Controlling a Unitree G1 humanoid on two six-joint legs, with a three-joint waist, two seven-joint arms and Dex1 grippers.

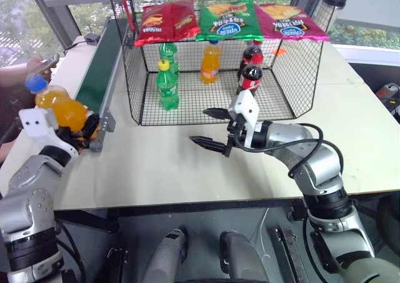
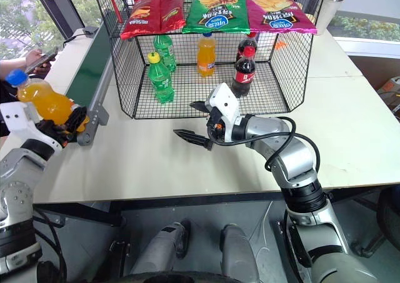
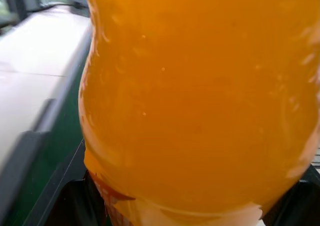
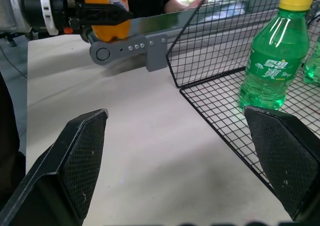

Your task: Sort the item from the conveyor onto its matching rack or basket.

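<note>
**Left-eye view: orange bottle clamped at conveyor end**

Left-eye view shows the left gripper (image 1: 78,132) pinching the orange bottle (image 1: 60,106) near its base. The bottle is tilted, its blue cap (image 1: 35,83) pointing up and to the left, and it is held above the near end of the conveyor (image 1: 102,70). In the left wrist view the orange liquid of the bottle sits directly against the camera, with the green belt beside it.

The right gripper (image 1: 211,128) hangs over the table (image 1: 169,170) in front of the cage (image 1: 139,77), fingers spread wide and holding nothing. The right wrist view confirms the gap between both fingers (image 4: 80,156).

Inside the cage stand two green bottles (image 1: 166,83), a second orange bottle (image 1: 210,61) and two cola bottles (image 1: 251,70). Three snack bags (image 1: 228,19) lie across the cage top: red, green, magenta.

A person's hand (image 1: 37,65) holds a phone at the left edge, beyond the conveyor.
</note>
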